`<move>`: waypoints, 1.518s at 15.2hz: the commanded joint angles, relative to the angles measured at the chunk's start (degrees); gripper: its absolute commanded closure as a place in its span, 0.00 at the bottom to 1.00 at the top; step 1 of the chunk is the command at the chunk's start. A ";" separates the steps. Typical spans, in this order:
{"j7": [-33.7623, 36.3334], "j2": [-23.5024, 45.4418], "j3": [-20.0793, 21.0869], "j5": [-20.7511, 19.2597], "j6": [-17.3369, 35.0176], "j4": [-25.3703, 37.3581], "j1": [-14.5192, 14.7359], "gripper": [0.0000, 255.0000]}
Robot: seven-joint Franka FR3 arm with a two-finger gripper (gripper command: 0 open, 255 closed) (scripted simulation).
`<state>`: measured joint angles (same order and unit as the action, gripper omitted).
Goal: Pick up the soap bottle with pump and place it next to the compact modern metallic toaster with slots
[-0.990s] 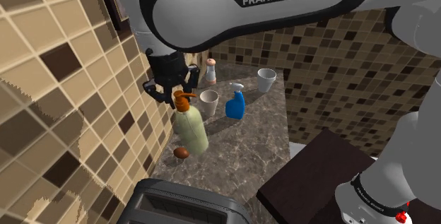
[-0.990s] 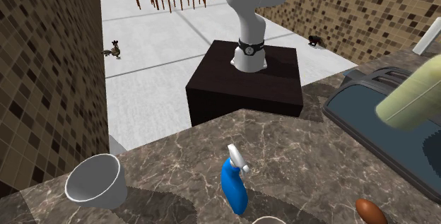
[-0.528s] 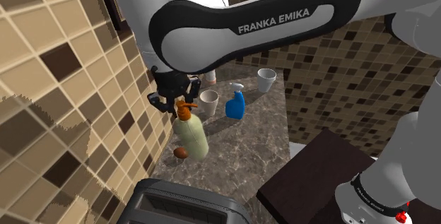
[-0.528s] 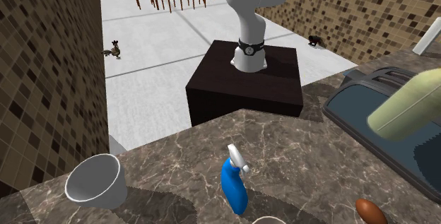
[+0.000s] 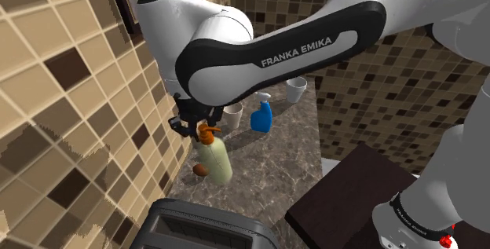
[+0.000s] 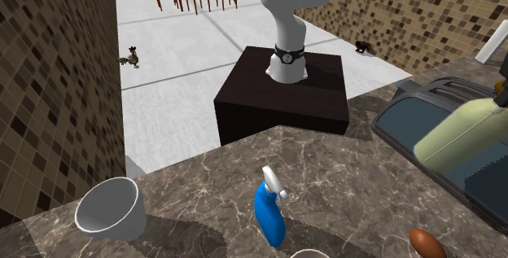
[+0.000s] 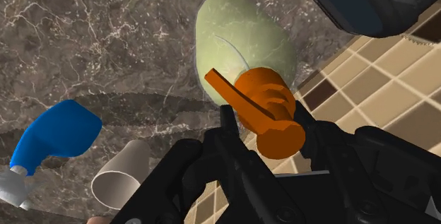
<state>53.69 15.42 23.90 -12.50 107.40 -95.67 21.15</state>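
The soap bottle (image 5: 214,161) has a pale green body and an orange pump. It hangs tilted from my gripper (image 5: 202,127), which is shut on the pump's neck, close to the tiled wall. In the wrist view the fingers of the gripper (image 7: 267,127) clasp the orange pump (image 7: 270,106), with the green body (image 7: 244,42) below them over the marble counter. The dark grey toaster (image 5: 208,225) with its slots stands nearer the camera than the bottle, at the shoulder view's bottom. Seen from the other side, the bottle (image 6: 457,134) hangs in front of the toaster (image 6: 399,122); the same toaster (image 7: 367,0) also appears in the wrist view.
A blue spray bottle (image 5: 261,118) (image 6: 270,212), a beige cup (image 5: 232,112) and a white cup (image 5: 296,88) (image 6: 110,207) stand farther back on the counter. A small brown oval thing (image 5: 199,170) lies by the bottle's base. The tiled wall (image 5: 78,114) runs close alongside.
My gripper has carried the bottle lower and nearer to the toaster. The arm has swung over the counter, and the grip on the pump has stayed the same.
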 commanded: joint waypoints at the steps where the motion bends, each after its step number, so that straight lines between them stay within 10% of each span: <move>1: 0.32 0.32 -0.06 -0.23 1.49 -1.17 0.02 1.00; 23: 4.02 6.79 -1.59 -4.34 15.70 -9.72 0.72 1.00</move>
<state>57.49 21.78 22.43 -16.56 122.40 -105.11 21.79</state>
